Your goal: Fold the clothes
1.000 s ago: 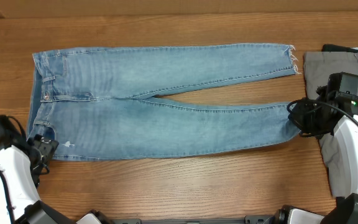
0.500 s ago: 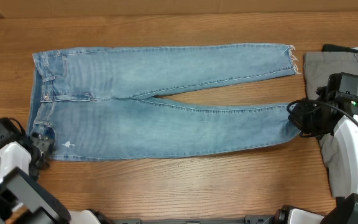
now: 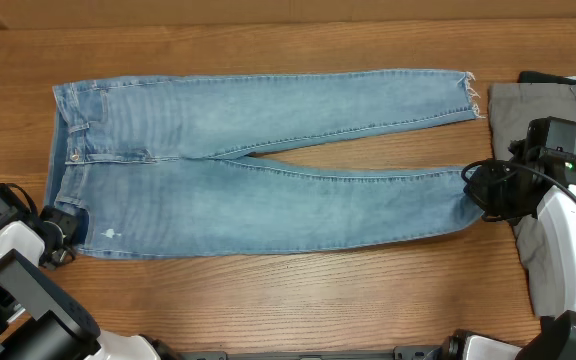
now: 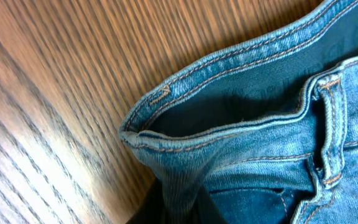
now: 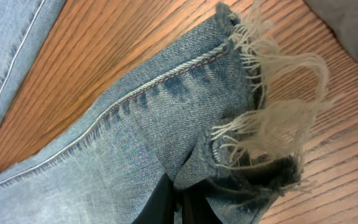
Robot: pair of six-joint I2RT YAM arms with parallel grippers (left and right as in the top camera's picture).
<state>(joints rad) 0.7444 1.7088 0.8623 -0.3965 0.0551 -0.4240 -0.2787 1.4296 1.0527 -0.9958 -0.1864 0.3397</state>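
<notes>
While the jeans point(image 3: 258, 170) lie flat across the desk point(image 3: 268, 300), waistband to the left and frayed hems to the right, the left gripper point(image 3: 63, 225) pinches their near waistband corner. The right gripper point(image 3: 480, 190) is clamped on the near leg's hem, beside the grey trousers point(image 3: 528, 110).

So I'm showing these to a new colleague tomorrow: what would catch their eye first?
First, the light blue jeans, spread flat lengthwise across the middle of the wooden table, legs pointing right. Next, the left gripper pinching the waistband corner at the near left, and the right gripper clamped on the near leg's frayed hem. Grey trousers lie at the far right edge.
</notes>
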